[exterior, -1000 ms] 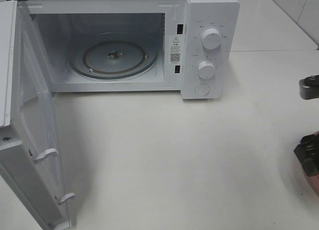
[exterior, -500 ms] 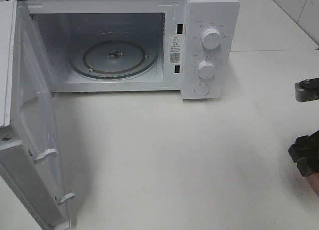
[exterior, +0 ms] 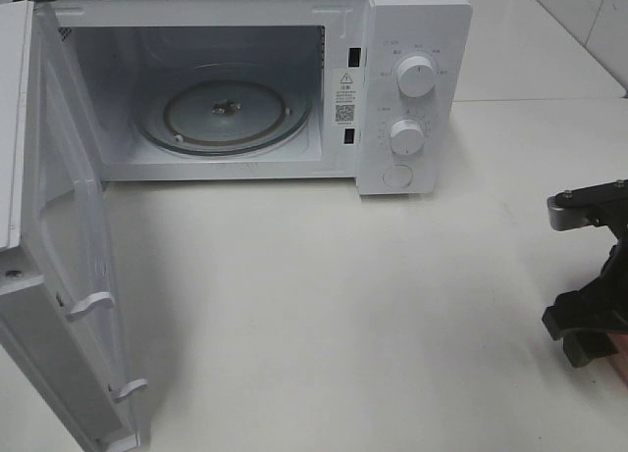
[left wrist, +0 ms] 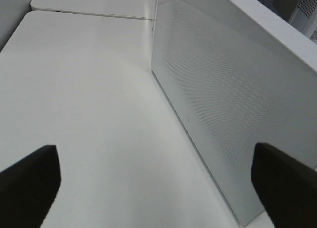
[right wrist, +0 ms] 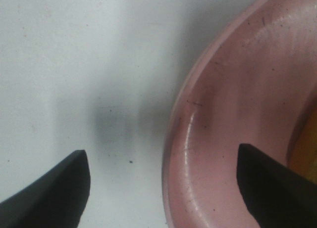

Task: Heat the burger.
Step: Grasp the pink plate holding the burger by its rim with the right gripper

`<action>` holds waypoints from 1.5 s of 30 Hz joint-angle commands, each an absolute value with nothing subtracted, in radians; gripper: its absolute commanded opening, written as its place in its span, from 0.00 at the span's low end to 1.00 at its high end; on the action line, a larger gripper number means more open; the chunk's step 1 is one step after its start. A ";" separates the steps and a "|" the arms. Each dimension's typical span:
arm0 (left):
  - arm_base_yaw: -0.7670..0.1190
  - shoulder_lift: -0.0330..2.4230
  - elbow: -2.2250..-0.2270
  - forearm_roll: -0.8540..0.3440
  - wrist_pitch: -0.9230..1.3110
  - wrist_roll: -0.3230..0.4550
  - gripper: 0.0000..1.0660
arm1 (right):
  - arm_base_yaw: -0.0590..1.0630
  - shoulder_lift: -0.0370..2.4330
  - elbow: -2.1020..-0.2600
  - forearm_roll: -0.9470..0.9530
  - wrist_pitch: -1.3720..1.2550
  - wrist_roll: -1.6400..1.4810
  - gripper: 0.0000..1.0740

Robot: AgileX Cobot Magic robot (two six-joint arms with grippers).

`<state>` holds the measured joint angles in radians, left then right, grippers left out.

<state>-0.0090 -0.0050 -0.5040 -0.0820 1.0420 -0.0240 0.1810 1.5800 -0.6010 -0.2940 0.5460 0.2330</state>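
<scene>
My right end effector [right wrist: 163, 188] is hovering at the right edge of the table [exterior: 343, 305], jaws standing wide apart and gripping nothing. One finger is sitting over bare table and the other over the inner slope of the pink plate [right wrist: 237, 89], so the plate's rim is running between them. The plate is carrying the burger [right wrist: 306, 154], of which only an orange-brown sliver is showing at the edge of the right wrist view; I cannot tell more of it than that. In the high view the plate is appearing only as a pink scrap behind my lower finger, well apart from the microwave [exterior: 412, 21]. The microwave is standing at the back of the table with its door [exterior: 59, 226] swung fully out to the left. Its cavity is holding the glass turntable [exterior: 226, 109], lying flat on the floor of the chamber. My left end effector [left wrist: 157, 188] is sitting fully open and holding nothing, above the table just beside the dotted outer face of that door. It is lying outside the high view.
</scene>
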 commanded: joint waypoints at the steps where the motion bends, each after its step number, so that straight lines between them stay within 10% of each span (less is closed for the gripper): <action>1: -0.008 -0.026 -0.503 -0.081 1.033 -0.025 0.94 | 0.172 1.611 -0.596 -0.303 0.515 0.239 0.71; 23: -0.008 -0.026 -0.503 -0.081 1.033 -0.025 0.94 | 0.159 1.707 -0.596 -0.303 0.489 0.240 0.69; 28: -0.008 -0.026 -0.503 -0.081 1.033 -0.025 0.94 | 0.159 1.707 -0.596 -0.306 0.521 0.244 0.54; 35: -0.008 -0.026 -0.503 -0.081 1.033 -0.025 0.94 | 0.162 1.707 -0.596 -0.307 0.529 0.244 0.01; 45: -0.008 -0.026 -0.503 -0.081 1.033 -0.025 0.94 | 0.162 1.707 -0.596 -0.313 0.529 0.261 0.00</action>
